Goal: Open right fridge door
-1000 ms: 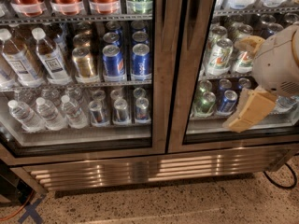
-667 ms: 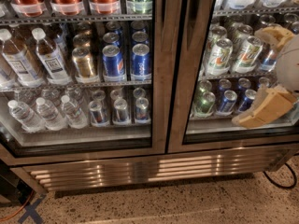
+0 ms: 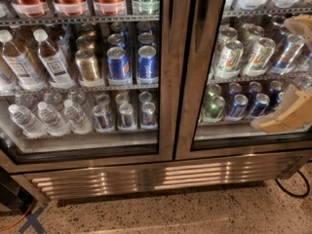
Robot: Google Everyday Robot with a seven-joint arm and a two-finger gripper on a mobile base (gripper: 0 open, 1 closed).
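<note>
The fridge (image 3: 146, 177) is a wide steel drinks cooler that fills the view. Its right fridge door (image 3: 187, 106) is a glass pane in a steel frame, and it is shut. The door's vertical bar handle (image 3: 204, 57) runs along its left side, next to the centre seam. My gripper (image 3: 271, 73) is at the right edge, in front of the right door's glass and well to the right of the handle. Its two tan fingers (image 3: 285, 116) are spread apart with nothing between them. Green and blue cans (image 3: 229, 57) show behind the glass.
The left door (image 3: 165, 82) fronts water bottles (image 3: 48, 116), blue Pepsi cans (image 3: 146, 65) and red bottles above. A slatted steel grille (image 3: 229, 172) runs along the base. A black cable (image 3: 292, 189) lies on the speckled floor at the right, and an orange cable (image 3: 19, 218) at the left.
My arm has moved to the right, so most of its white body has left the view. Only the tan fingers still show. The door has not moved.
</note>
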